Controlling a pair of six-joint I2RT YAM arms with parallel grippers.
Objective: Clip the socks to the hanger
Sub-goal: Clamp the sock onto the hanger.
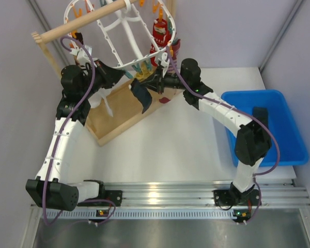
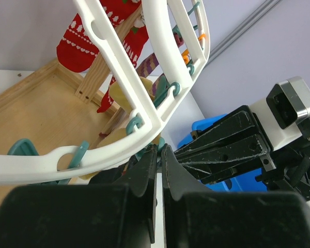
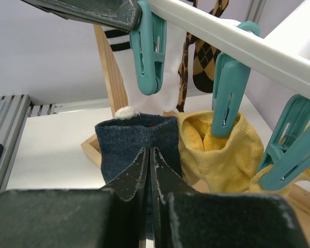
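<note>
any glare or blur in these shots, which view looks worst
top external: sharp and evenly lit, one glare patch on the metal rail; left wrist: hanger rim close and nearly washed out white, left claw a dark mass with little detail; right wrist: navy sock and teal clip crisp, right claw near the lens soft

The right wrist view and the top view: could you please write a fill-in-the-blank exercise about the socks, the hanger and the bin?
1. The gripper shut on the dark navy sock belongs to the ____ arm.
2. The clipped sock beside that one is ____.
3. The hanger is ____.
4. In the top view, the bin is ____.
Missing words: right, yellow, white, blue.
</note>
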